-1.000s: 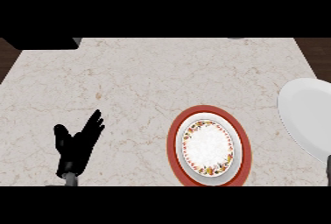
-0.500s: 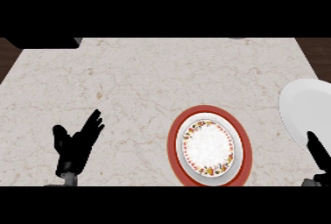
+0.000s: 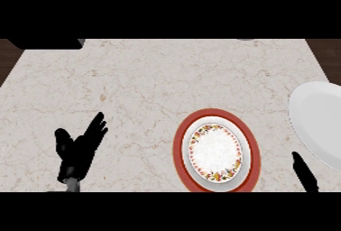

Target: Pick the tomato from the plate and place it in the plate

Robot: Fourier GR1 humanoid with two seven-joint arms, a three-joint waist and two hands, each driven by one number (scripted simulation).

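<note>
Your left hand (image 3: 78, 149) rests at the lower left of the counter (image 3: 153, 81) with fingers straight and released, holding nothing, probably because this side has no part in the pick. Of your right hand (image 3: 305, 173) only a dark tip shows at the lower right, between the red plate (image 3: 248, 140) and the white plate (image 3: 320, 122), so I cannot tell its state. You will not find the tomato in view: both plates appear bare.
</note>
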